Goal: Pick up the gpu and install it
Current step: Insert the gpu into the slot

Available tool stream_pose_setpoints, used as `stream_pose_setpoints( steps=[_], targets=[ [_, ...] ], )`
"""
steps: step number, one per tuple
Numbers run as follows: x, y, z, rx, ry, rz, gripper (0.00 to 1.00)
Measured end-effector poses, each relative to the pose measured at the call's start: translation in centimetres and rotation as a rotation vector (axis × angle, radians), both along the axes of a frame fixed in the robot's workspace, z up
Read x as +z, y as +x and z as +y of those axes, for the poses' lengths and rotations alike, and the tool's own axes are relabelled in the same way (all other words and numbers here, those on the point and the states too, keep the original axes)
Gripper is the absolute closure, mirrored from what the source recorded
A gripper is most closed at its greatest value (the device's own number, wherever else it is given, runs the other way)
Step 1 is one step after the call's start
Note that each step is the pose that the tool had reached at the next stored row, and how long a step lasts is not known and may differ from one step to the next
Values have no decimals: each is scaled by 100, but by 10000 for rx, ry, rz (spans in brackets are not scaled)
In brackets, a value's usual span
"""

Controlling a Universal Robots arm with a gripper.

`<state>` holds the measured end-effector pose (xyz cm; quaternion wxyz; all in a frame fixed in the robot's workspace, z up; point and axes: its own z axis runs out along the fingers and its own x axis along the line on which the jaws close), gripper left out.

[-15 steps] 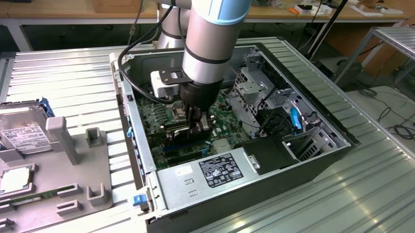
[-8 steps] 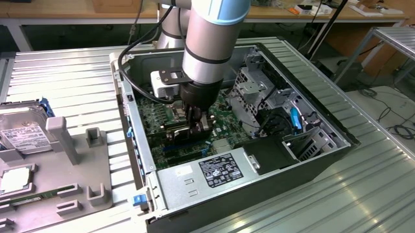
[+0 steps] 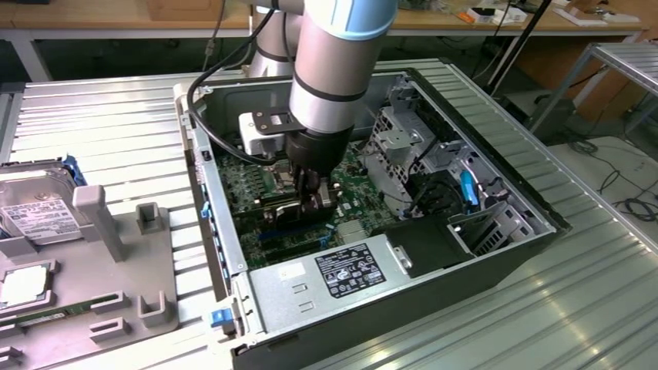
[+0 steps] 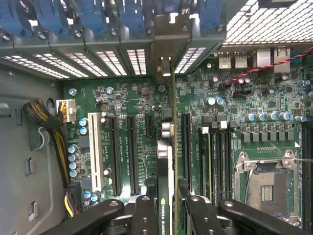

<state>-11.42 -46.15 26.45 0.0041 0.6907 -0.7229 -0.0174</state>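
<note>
You're mid-install: your gripper [image 4: 168, 208] is pinching the gpu [image 4: 165, 156] edge-on over the motherboard [image 4: 234, 98]. Seating it probably calls for a square, straight push.

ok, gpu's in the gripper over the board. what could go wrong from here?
1. The gpu hangs edge-on next to a black slot. I can't tell whether they line up; pushing down off-line could stress the card or the board.
2. Its bracket end sits close to the rear openings and may catch there.
3. The gripper clamps the end away from the bracket, so the card might tilt under load.
</note>
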Motion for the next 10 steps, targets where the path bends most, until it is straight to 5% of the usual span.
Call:
stream_pose_setpoints(
  steps=[10],
  targets=[
    [25,-1,5,0,-13,9,73]
  ],
)
